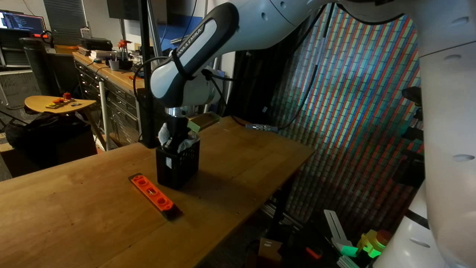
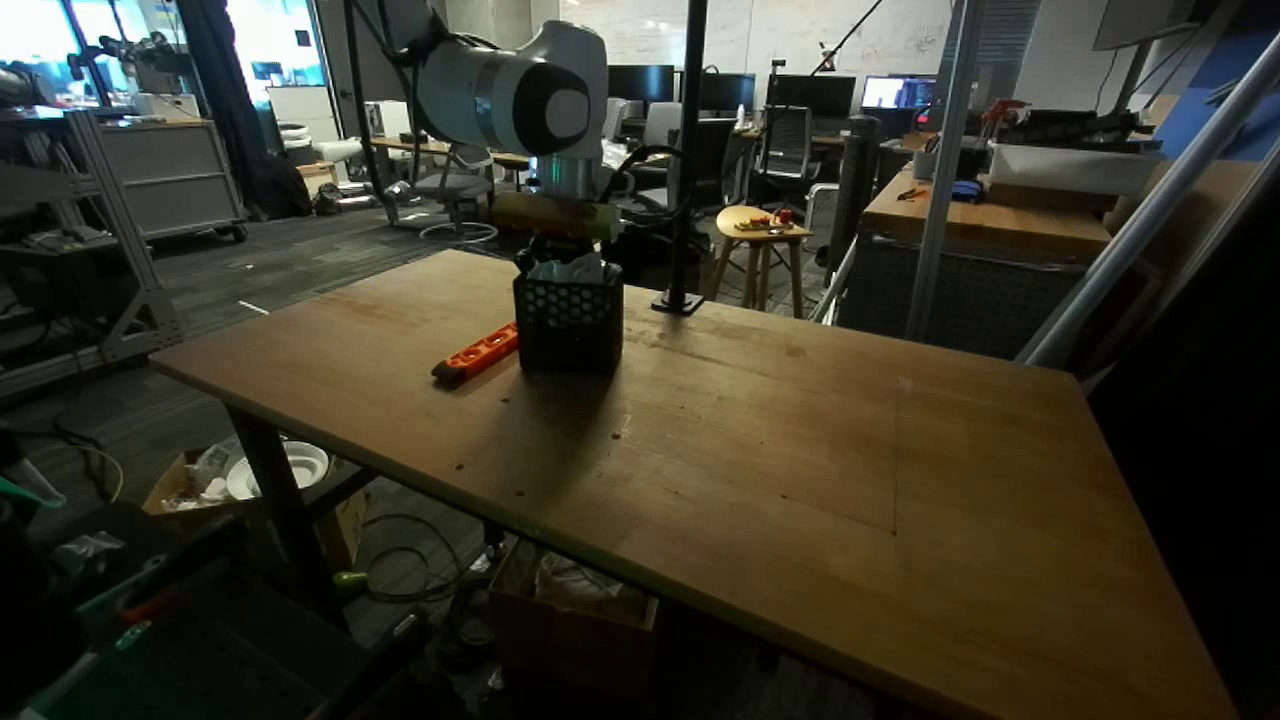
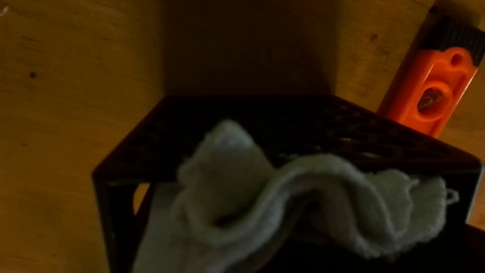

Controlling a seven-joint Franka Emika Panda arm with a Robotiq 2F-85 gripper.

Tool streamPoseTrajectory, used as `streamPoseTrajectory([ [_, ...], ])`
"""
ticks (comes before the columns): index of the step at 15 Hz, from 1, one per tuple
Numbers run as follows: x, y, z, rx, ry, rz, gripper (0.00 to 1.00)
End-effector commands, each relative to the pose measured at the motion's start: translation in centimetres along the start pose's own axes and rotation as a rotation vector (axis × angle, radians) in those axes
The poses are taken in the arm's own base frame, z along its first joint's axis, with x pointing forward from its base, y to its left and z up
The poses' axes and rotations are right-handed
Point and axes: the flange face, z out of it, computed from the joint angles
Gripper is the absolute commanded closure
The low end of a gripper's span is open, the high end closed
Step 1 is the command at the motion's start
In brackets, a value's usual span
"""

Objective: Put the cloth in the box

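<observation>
The box (image 1: pixel 176 169) is a black bin with holed walls, upright on the table; it shows in both exterior views. Pale grey-white cloth (image 2: pixel 568 268) bunches in its mouth, with some folds above the rim. From the wrist camera, the cloth (image 3: pixel 322 170) forms a wavy fold inside the box (image 3: pixel 246 110), and a peak of it leans on one wall. My gripper (image 1: pixel 174 143) points straight down into the box mouth, cloth on either side of it. It is shut; its fingertips are hidden among cloth and box walls, so whether cloth is pinched between them does not show.
An orange level (image 1: pixel 152 191) with dark ends lies on the wooden table (image 1: pixel 93 219) close beside the box. Behind the box, a black upright pole (image 2: pixel 690 170) stands at the table's edge. A tan block (image 2: pixel 555 215) sits on my wrist above the box.
</observation>
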Motion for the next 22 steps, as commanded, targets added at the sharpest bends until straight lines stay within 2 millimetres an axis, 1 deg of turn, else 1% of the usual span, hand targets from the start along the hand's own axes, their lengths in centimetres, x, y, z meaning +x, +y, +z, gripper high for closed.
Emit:
streamPoseTrajectory([
  [1,-0.2,-1.9,-1.0,-0.053,-0.015,-0.018,0.99],
  [8,0.1,-4.6,-4.8,-0.176,-0.042,-0.044,0.98],
  [16,0.2,-5.8,-9.5,-0.262,-0.038,-0.058,0.98],
  [22,1.6,-7.1,-13.4,-0.341,-0.010,-0.110,0.98],
])
